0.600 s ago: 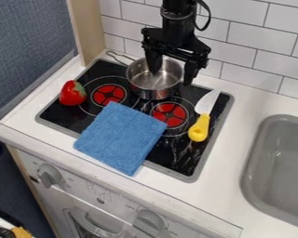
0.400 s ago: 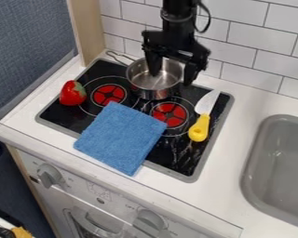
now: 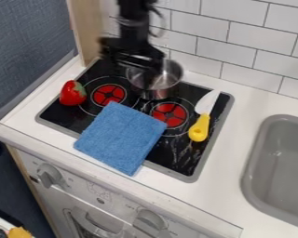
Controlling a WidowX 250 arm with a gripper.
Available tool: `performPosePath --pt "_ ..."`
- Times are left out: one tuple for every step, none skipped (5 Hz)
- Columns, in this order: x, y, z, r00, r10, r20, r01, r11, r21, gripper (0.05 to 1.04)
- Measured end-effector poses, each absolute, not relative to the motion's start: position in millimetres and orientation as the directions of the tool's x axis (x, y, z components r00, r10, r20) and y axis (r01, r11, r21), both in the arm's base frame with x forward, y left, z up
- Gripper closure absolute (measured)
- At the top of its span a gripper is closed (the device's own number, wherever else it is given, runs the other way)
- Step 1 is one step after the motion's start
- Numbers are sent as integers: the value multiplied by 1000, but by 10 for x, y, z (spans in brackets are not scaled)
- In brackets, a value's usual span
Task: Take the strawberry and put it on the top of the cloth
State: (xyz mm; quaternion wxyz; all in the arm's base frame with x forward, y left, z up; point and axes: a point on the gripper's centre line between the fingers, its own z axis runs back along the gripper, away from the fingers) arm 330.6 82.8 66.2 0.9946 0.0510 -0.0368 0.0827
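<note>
The black gripper hangs open over the back of the stove, in front of the left part of the metal pot, with nothing seen between its fingers. It is up and to the right of the red strawberry, apart from it. That strawberry rests at the left edge of the black stove top, its green leaf end pointing right. A blue cloth lies flat across the stove's front edge, right of and below the strawberry.
The metal pot stands on the rear of the stove. A knife with a yellow handle lies at the stove's right side. Farther right is a grey sink. A wooden post rises at the back left.
The gripper has moved left, from over the pot to its left side. Strawberry, cloth, pot and knife have kept their places.
</note>
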Motion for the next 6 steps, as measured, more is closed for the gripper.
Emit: performPosePath --pt "3143 1186 660 977 209 43 -213 969 122 83" --pt "3083 1425 583 976 216 15 -216 965 149 83" --pt "3128 1499 442 974 225 -18 -220 964 151 82" --pt "3156 1511 264 971 230 -64 -218 964 152 83" --pt "3179 1507 192 966 240 -98 -223 962 157 83" --pt "3184 1494 185 964 247 -94 -232 962 146 117"
